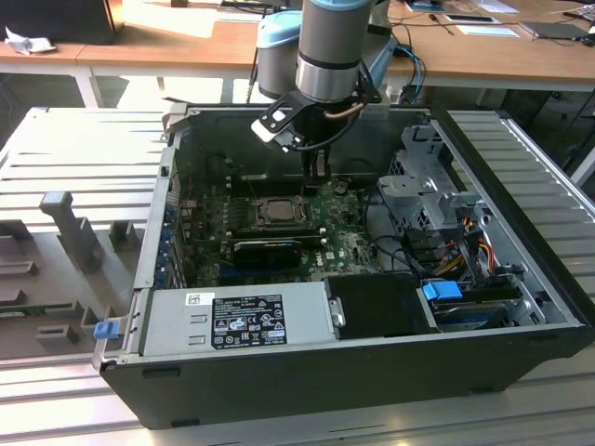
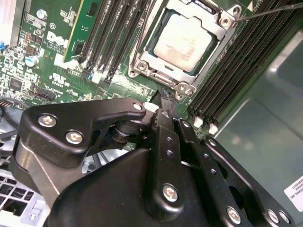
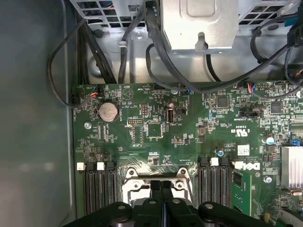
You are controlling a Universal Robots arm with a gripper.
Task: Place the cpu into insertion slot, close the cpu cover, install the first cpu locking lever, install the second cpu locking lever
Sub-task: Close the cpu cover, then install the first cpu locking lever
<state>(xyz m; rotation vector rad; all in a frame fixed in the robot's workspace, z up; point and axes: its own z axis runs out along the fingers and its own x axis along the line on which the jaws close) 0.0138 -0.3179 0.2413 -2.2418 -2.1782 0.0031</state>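
Cpu lies seated under the cpu cover; the tool, closed tight and empty, hangs just beside it, at 1 o'clock in the exterior view.

Lab: open computer case, slotted bench, desks.
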